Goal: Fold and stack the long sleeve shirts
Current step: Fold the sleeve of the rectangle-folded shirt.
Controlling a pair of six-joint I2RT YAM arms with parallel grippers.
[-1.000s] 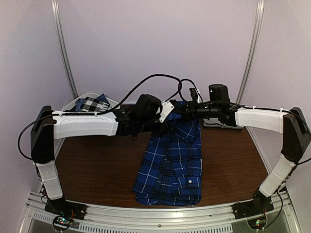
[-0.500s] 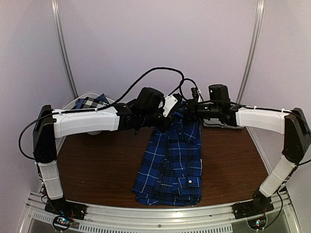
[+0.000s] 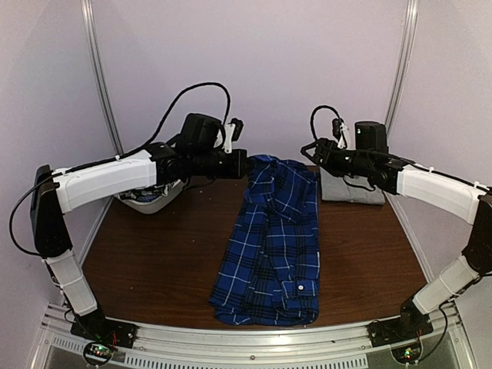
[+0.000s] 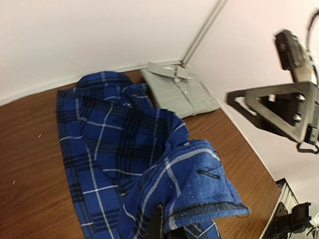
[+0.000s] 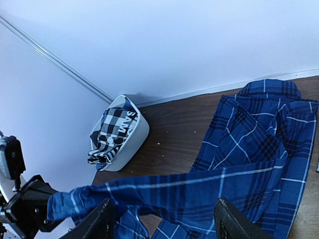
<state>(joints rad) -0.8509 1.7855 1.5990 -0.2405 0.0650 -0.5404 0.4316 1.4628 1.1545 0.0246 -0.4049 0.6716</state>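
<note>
The royal-blue plaid shirt (image 3: 273,238) lies lengthwise down the middle of the table, collar at the far end. My left gripper (image 3: 241,164) is shut on its sleeve cuff (image 4: 199,179), holding the cuff up at the shirt's far left corner. In the right wrist view the sleeve (image 5: 199,189) stretches from that cuff across the shirt. My right gripper (image 3: 311,151) hovers open at the shirt's far right, with nothing between its fingers (image 5: 99,221). The grey shirt (image 3: 352,189) lies folded at the back right. The black-and-white check shirt (image 5: 112,130) sits bundled in the basket.
The white plastic basket (image 5: 130,144) stands at the back left, mostly hidden behind my left arm in the top view. Brown tabletop (image 3: 154,261) shows on both sides of the blue shirt. A metal rail (image 3: 254,338) runs along the near edge.
My left gripper shut on the sleeve cuff and moved up. My right gripper opened, let go of the cloth and moved back to the right.
</note>
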